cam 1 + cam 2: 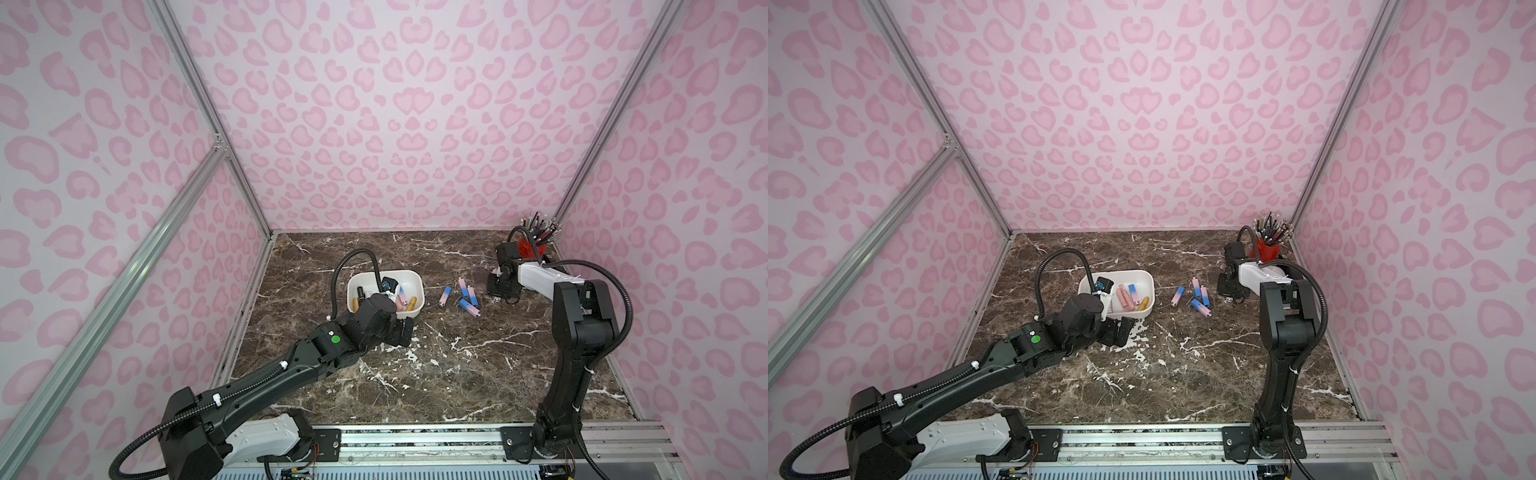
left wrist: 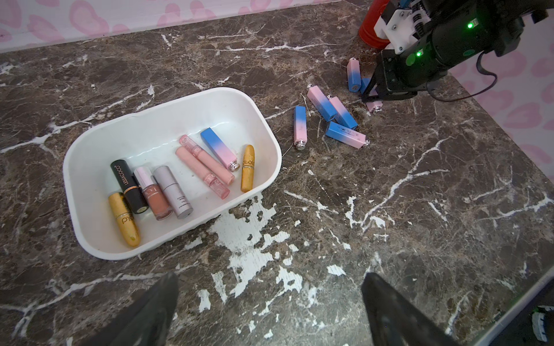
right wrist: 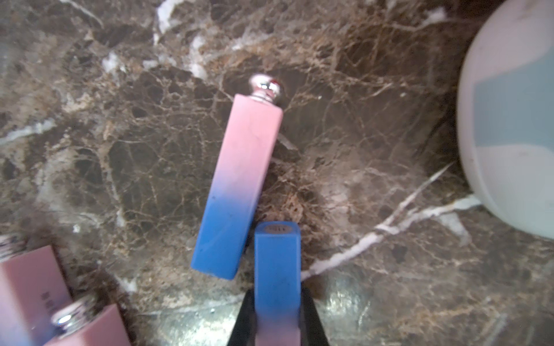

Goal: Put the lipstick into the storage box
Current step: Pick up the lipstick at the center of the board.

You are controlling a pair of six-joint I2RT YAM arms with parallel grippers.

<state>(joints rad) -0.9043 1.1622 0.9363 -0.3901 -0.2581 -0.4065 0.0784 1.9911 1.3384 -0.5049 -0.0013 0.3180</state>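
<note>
The storage box [image 2: 168, 103] is white. At its 3 o'clock, each lipstick [image 2: 299, 127] fades pink to blue. The tabletop [image 2: 389, 209] is dark brown marble, white-veined. The walls [image 1: 374, 104] carry pink spots. The pen cup [image 1: 1268, 250] is red.

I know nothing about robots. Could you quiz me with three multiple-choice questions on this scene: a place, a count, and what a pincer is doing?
1. Where on the table does the red pen cup stand? A near edge; B far right corner; C far left corner.
2. How many gold lipsticks lie in the storage box? A none; B five; C two.
3. The right pincer is: A shut on a blue-and-pink lipstick; B open, empty; C shut on a pen.
Answers: 1 B, both top views show it there. 2 C, one near each end of the box. 3 A, the lipstick sits clamped in its grip.
</note>
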